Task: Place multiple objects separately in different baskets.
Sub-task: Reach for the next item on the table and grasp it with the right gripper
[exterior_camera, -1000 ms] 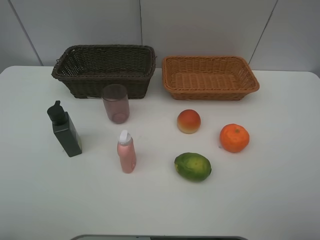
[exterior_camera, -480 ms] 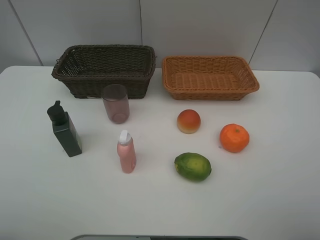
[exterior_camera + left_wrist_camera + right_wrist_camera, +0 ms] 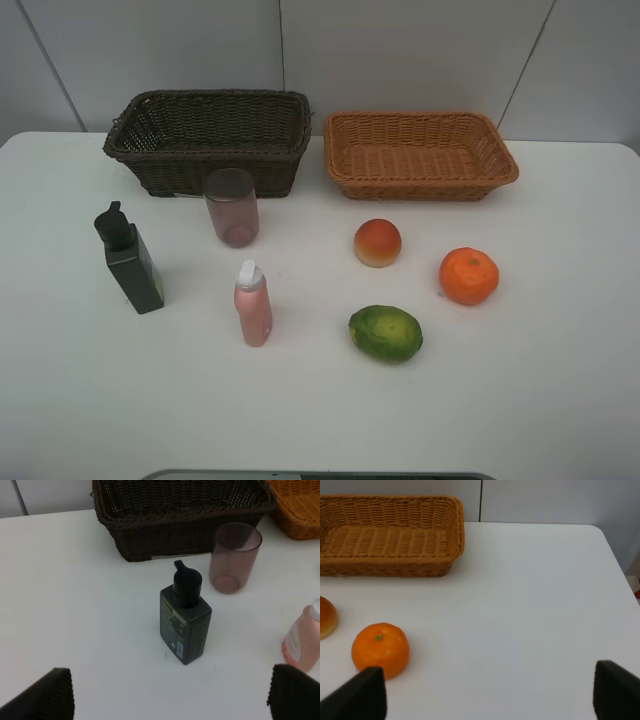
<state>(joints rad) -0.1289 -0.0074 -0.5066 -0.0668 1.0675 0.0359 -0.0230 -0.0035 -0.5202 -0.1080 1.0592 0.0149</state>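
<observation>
Six objects stand on the white table in front of two baskets. The black pump bottle (image 3: pixel 130 262) (image 3: pixel 185 617), translucent pink cup (image 3: pixel 232 207) (image 3: pixel 234 557) and pink white-capped bottle (image 3: pixel 252 304) (image 3: pixel 303 637) are on the left. The red-yellow fruit (image 3: pixel 378 243) (image 3: pixel 326 617), orange (image 3: pixel 469 276) (image 3: pixel 380 650) and green oval fruit (image 3: pixel 385 333) are on the right. The dark brown basket (image 3: pixel 210 138) (image 3: pixel 180 510) and the light orange-tan basket (image 3: pixel 418 154) (image 3: pixel 385 535) are both empty. My left gripper (image 3: pixel 170 700) is open, short of the black bottle. My right gripper (image 3: pixel 487 700) is open, near the orange.
The white table (image 3: pixel 540 380) ends at a grey panelled wall behind the baskets. Its right edge shows in the right wrist view (image 3: pixel 615 555). A grey strip lies at the table's front edge (image 3: pixel 320 475). Neither arm shows in the exterior view.
</observation>
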